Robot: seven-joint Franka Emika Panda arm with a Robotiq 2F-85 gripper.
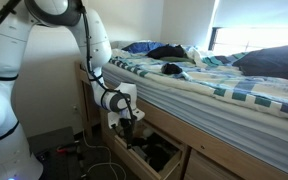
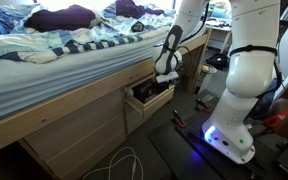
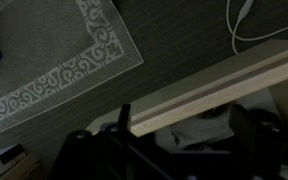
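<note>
Just below your gripper (image 1: 127,121) sits the pulled-out drawer of light wood (image 1: 146,150), set in the base of the bed frame. It holds dark things with a pale patch among them. The gripper hangs close over the drawer's outer edge, hard by the front board; the frames do not show whether it touches the wood. In the wrist view the pale wooden front board (image 3: 214,85) runs as a slanted strip just beyond the dark fingers.

Above and beside the gripper lies the bed with blue-and-white striped bedding (image 2: 74,45), with dark clothes heaped on top. Past the front board the floor is dark grey carpet (image 3: 174,50). On it lie a grey rug with a white ornamental border (image 3: 54,60) and a looped white cable (image 3: 246,25).

Your jaws stand spread wide, with nothing gripped between them.
</note>
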